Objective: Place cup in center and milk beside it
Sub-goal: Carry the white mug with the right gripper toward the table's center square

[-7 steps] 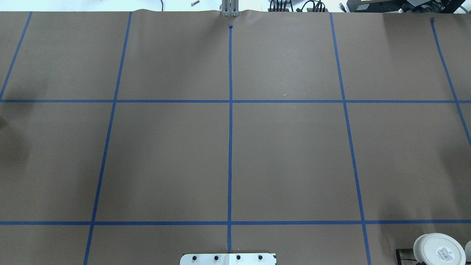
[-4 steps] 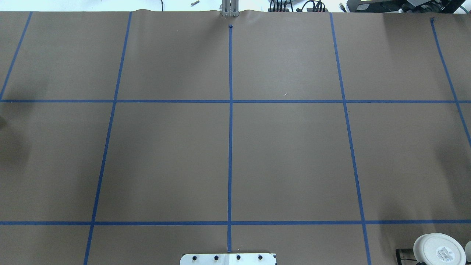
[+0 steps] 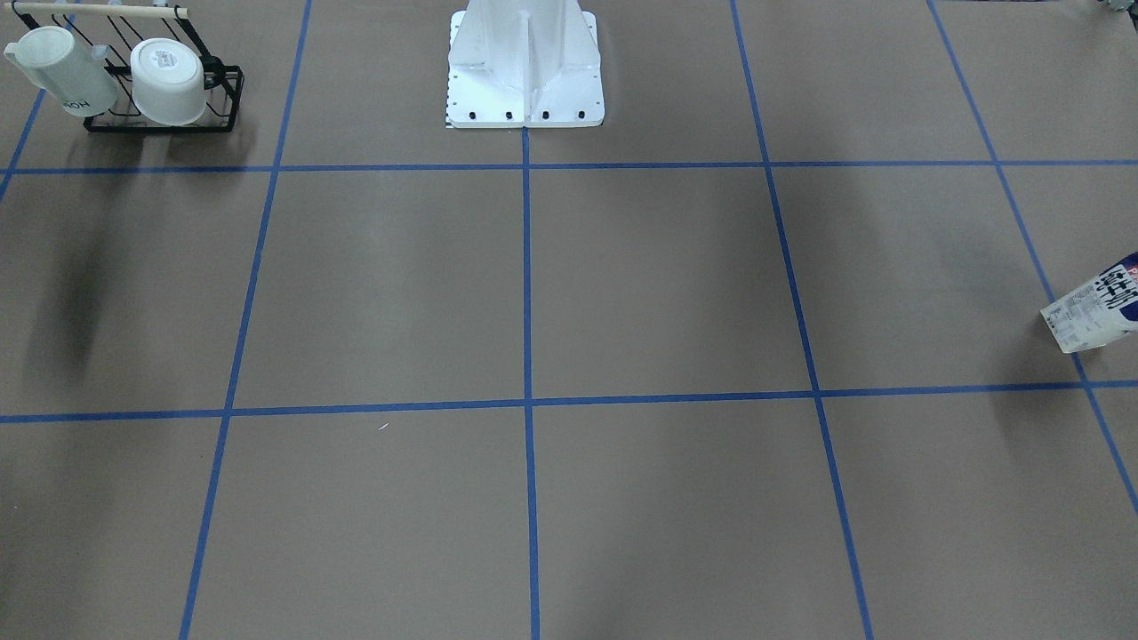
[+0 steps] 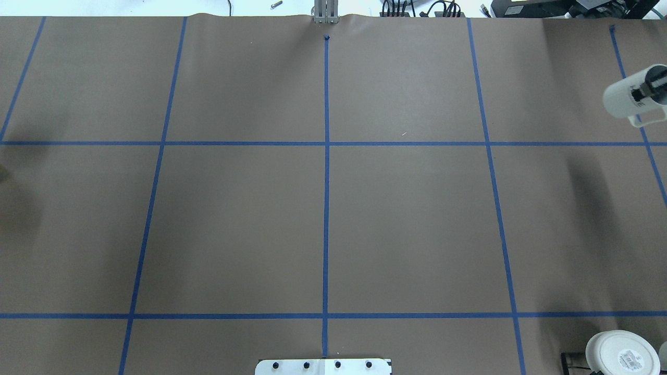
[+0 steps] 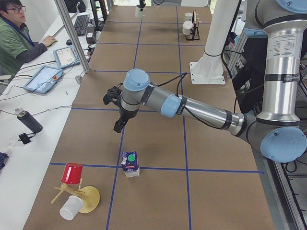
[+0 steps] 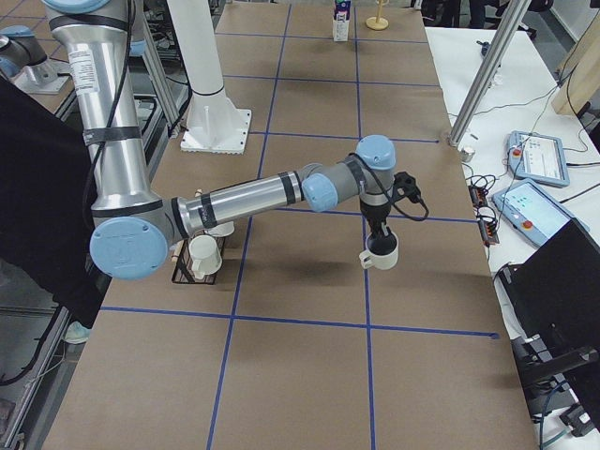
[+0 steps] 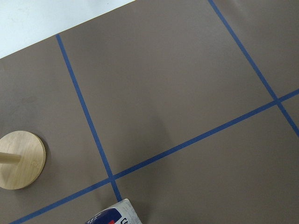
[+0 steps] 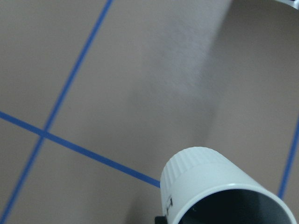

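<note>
Transport of the cup looks to be in hand: the right gripper, clamped on its rim, holds it hanging just beneath, and should next carry it to the center, well apart, and lower it upright; the milk stands below the left gripper, whose state I cannot tell.

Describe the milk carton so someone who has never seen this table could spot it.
Find the end of the brown, blue-taped table where a wooden cup stand holds a red cup and a white cup. Beside it, at a tape crossing, the milk carton stands upright. Only it is boxy, navy-topped, white below, with a round green cap.
</note>
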Controlling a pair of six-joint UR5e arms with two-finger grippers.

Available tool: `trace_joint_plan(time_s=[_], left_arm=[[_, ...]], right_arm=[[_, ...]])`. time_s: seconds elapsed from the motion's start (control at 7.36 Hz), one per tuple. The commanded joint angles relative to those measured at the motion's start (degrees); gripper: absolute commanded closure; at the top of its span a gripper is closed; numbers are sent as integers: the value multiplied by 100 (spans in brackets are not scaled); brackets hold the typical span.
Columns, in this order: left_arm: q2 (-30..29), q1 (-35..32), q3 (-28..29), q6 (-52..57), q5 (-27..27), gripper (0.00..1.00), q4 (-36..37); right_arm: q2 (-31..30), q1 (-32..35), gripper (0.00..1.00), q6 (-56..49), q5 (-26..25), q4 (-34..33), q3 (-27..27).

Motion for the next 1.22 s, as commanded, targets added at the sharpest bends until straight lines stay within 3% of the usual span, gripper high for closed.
trace_joint_plan(time_s=[0.0,0.27,0.41,0.54,0.81,1.09], left_arm=[[0,9,79,-1,0,1,0],[-9,9,158,-1,0,1,0],[-9,9,176,-1,0,1,0],[0,9,185,-1,0,1,0],[0,9,193,-1,0,1,0],[0,9,211,8,0,1,0]], right_arm=[[1014,-1017,100,2174,-96,-95,135],[1831,-2343,100,4032,-1058,-409,127],[2436,-3046,100,4667,-1760,-1125,118],[3033,-3592,100,5239,-2142,-1872,92],[3600,-4490,100,6513,-2748,-2370,-92],[4240,-4879,100,6861,-2901,-2574,-914]])
